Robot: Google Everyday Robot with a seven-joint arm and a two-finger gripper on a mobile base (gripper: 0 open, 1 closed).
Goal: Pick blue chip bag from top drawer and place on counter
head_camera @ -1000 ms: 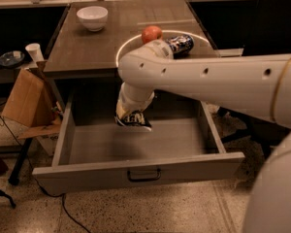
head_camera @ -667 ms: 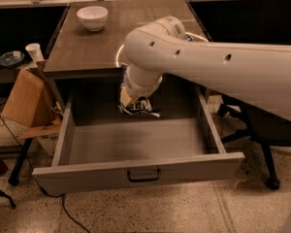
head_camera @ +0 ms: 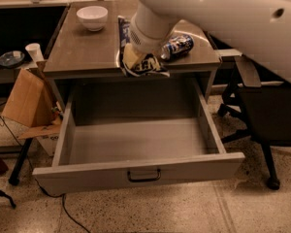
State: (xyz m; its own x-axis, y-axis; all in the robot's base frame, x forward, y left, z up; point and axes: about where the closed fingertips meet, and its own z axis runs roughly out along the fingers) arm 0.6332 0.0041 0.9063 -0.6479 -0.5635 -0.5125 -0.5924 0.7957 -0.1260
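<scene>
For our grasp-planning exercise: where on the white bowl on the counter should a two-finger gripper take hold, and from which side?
Probably the rim of the white bowl, from above, one finger inside and one outside: it stands upright, mouth open, and its round wall has no flat sides. The gripper, at the front edge of the counter, holds the blue chip bag.

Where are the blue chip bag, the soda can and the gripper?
blue chip bag point(head_camera: 146, 68), camera view, on its dark crumpled lower part at the edge of the counter point(head_camera: 82, 52).
soda can point(head_camera: 178, 46), camera view, on its blue side.
gripper point(head_camera: 133, 56), camera view, under the white wrist, shut on the bag's top.
</scene>
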